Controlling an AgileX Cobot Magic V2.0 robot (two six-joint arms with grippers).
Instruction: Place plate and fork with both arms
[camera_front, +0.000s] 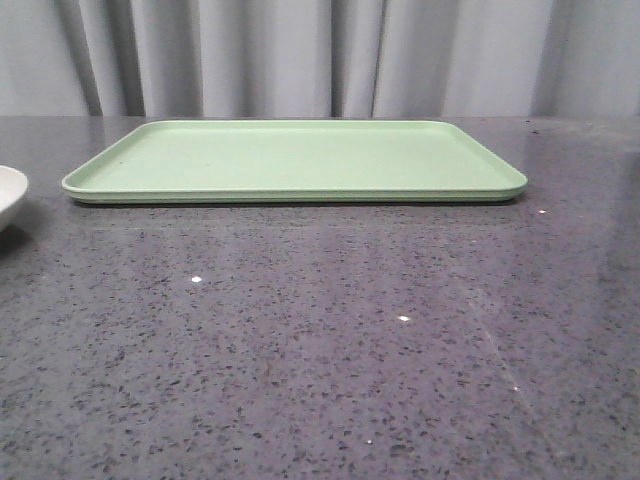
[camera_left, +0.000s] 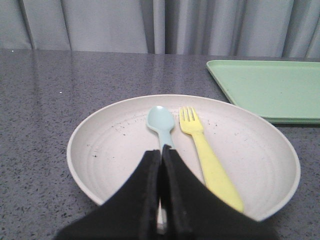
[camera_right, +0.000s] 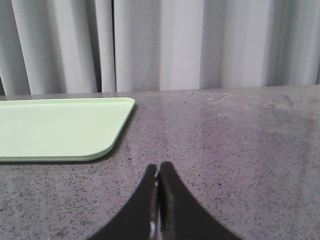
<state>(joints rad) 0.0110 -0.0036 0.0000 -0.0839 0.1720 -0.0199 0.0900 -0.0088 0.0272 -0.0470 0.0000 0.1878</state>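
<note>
Plate: stands on the dark speckled table at the far left, only its rim showing in the front view, close to the tray's left end.
Fork: lies inside the plate, tines pointing away from the wrist camera, just beside the pale blue spoon and not touching it.
Left gripper: fingers pressed together with nothing visibly between them; it sits over the plate's near side, its tips covering the spoon's handle. Whether it touches the spoon cannot be told.
Tray: light green, flat, in the middle of the table.
Right gripper: fingers closed and empty, above bare table, the tray's near corner to one side.
Stage: neither plate nor fork looks picked up; the task seems to be at its start.
Risks: a pinch aimed from this spot would likely catch the spoon instead of the fork. Lifting the plate by one rim could tip it, so both utensils slide. The fork lies flat on smooth plastic, so closed fingers may only push it along.
</note>
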